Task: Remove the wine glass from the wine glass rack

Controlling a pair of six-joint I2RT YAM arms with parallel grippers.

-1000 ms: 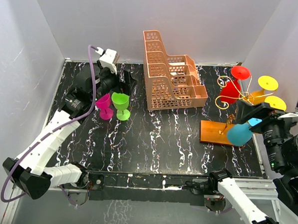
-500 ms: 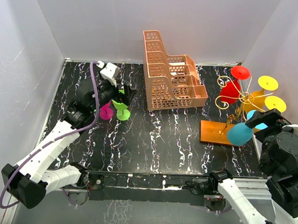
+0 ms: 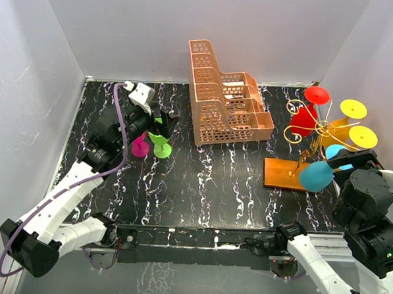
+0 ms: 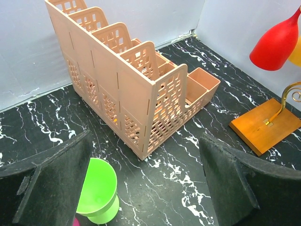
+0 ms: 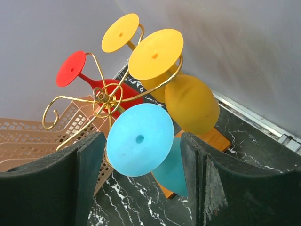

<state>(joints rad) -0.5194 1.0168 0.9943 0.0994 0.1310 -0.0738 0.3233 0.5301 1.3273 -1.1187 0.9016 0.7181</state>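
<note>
Coloured wine glasses (image 3: 315,175) hang from the wine glass rack (image 3: 281,174).

A peach-orange tiered lattice basket (image 3: 214,115) stands toward the back of the black, white-veined marble counter (image 3: 208,180), near the pale wall (image 3: 190,21).

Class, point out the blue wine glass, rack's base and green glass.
blue wine glass (image 5: 140,140): right wrist view, foot.
rack's base (image 4: 265,125): left wrist view, top face.
green glass (image 4: 98,184): left wrist view, bowl.
</note>
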